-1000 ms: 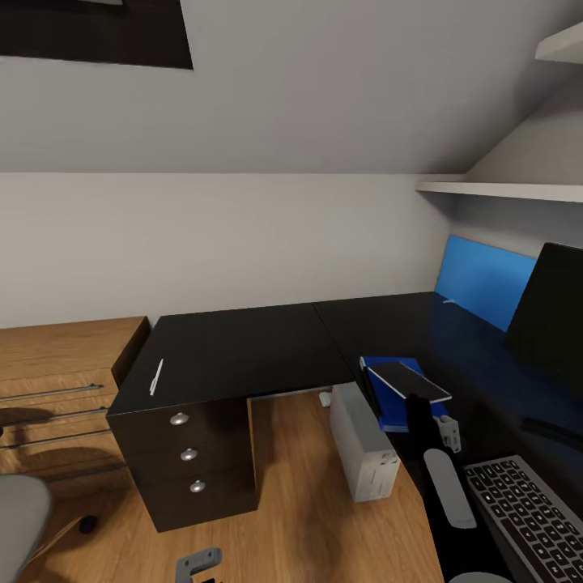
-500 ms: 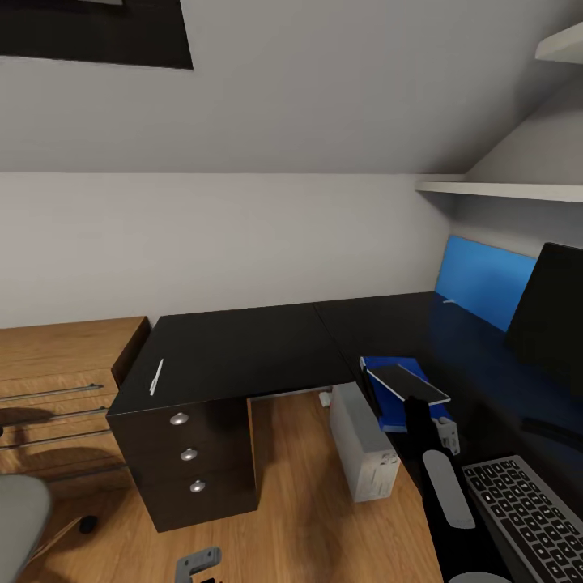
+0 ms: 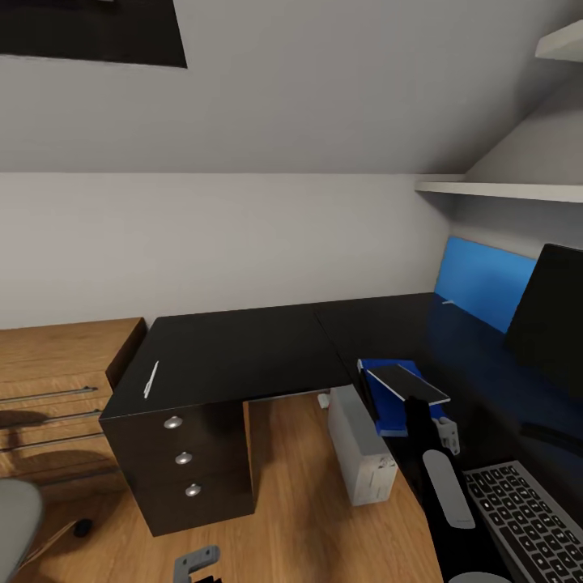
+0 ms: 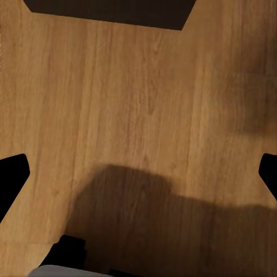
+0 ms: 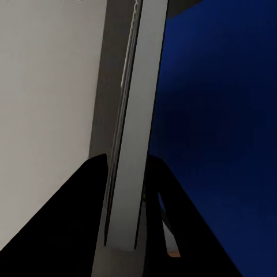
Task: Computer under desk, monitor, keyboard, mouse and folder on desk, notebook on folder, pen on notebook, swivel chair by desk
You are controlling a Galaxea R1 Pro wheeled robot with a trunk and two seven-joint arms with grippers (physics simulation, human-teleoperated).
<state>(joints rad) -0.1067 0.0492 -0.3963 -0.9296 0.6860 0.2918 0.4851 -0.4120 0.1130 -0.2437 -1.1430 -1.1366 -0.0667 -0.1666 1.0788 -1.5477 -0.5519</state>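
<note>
The dark notebook with its pale edge hangs tilted just over the blue folder on the black desk. My right gripper is shut on it. In the right wrist view the notebook's edge runs between the dark fingers, with the blue folder behind. A white pen lies on the desk's left wing. The keyboard and monitor are at the right, and the white computer stands under the desk. My left gripper is open over the floor.
A drawer unit carries the desk's left end, with a wooden dresser beside it. The grey swivel chair shows at the lower left. A blue panel and a white shelf line the right wall.
The whole picture has slid slightly left, so the camera has moved. The notebook stays in my right gripper over the folder.
</note>
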